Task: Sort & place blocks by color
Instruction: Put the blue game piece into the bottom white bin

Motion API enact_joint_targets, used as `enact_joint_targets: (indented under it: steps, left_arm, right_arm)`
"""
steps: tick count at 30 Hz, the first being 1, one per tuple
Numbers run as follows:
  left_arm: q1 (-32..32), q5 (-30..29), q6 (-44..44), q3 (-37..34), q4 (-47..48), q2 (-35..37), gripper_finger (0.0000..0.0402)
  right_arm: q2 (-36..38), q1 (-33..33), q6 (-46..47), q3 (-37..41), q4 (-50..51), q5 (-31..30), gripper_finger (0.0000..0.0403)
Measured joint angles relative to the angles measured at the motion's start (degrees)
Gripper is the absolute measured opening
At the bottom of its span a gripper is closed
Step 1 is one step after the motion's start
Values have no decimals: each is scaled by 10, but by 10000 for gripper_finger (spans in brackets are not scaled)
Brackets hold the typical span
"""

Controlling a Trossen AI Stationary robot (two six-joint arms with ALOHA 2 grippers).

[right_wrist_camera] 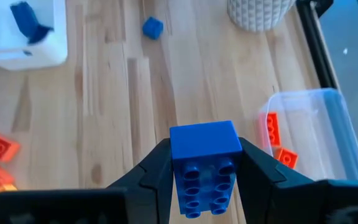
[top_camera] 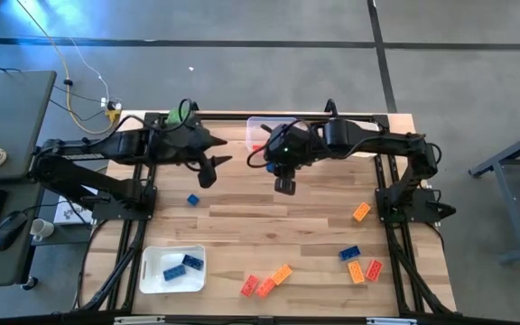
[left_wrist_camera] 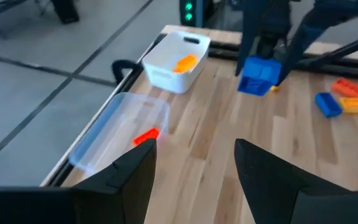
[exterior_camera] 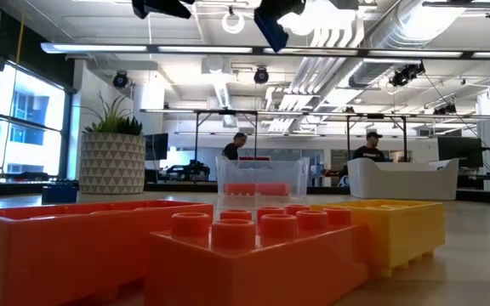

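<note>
Above the middle of the wooden table (top_camera: 269,212), the right gripper (right_wrist_camera: 205,163) hangs with its jaws clamped on a blue block (right_wrist_camera: 205,163), held clear of the surface. To its left, the left gripper (top_camera: 208,171) hovers with its jaws apart and nothing between them. A clear tray (right_wrist_camera: 319,134) at the far edge holds red blocks (right_wrist_camera: 271,129). A white tray (top_camera: 172,269) at the near left holds blue blocks (top_camera: 182,265). Loose orange, red and blue blocks (top_camera: 361,212) lie scattered on the near right.

Overhead, table-level, two wrist views
</note>
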State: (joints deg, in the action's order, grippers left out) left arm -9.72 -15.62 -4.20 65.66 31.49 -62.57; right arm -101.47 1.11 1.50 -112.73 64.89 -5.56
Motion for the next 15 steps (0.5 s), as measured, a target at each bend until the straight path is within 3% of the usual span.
enact_joint_targets:
  steps: [8,15]
  left_arm:
    - [1,90,43,-47,-147,1,202]
    - [1,130,49,-49,-185,-4,202]
  right_arm:
    - [0,-13,0,-20,-36,26,110]
    - [0,-23,0,-21,-66,31,110]
